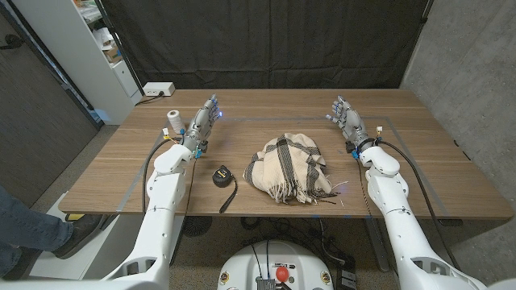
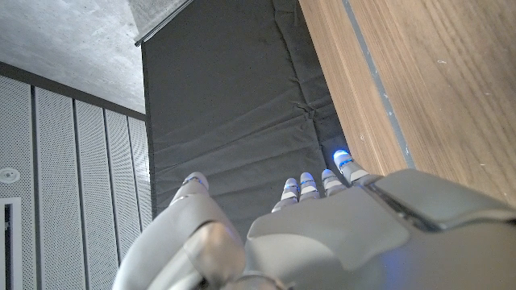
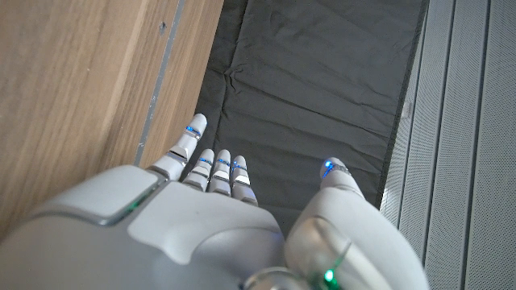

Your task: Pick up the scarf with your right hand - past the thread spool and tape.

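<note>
Cream scarf with dark plaid stripes, crumpled into a loose mound near the middle of the wooden table, toward its front edge; fringe trailing from the lower right side of the heap, spread thin over the wood. Untouched by either hand.

Right hand held up well beyond the scarf and to its right, fingers apart and reaching away from the robot, grasping nothing. Left hand likewise raised on the far left side, fingers spread, released and empty. Seen also along the back of each hand in the wrist views, right hand and left hand, with small blue lights at the fingertips.

White thread spool standing upright just beside the left hand, on its outer side. Black tape measure lying left of the scarf, close to it but apart, its dark strap curving toward the front edge.

Medium-brown wood grain on the table, with a thin pale line marking a rectangle near its border. Black curtain hanging behind, a white power strip at the far left corner, white shelving at left, grey concrete wall at right. A person's leg in jeans and a shoe at the lower left edge
</note>
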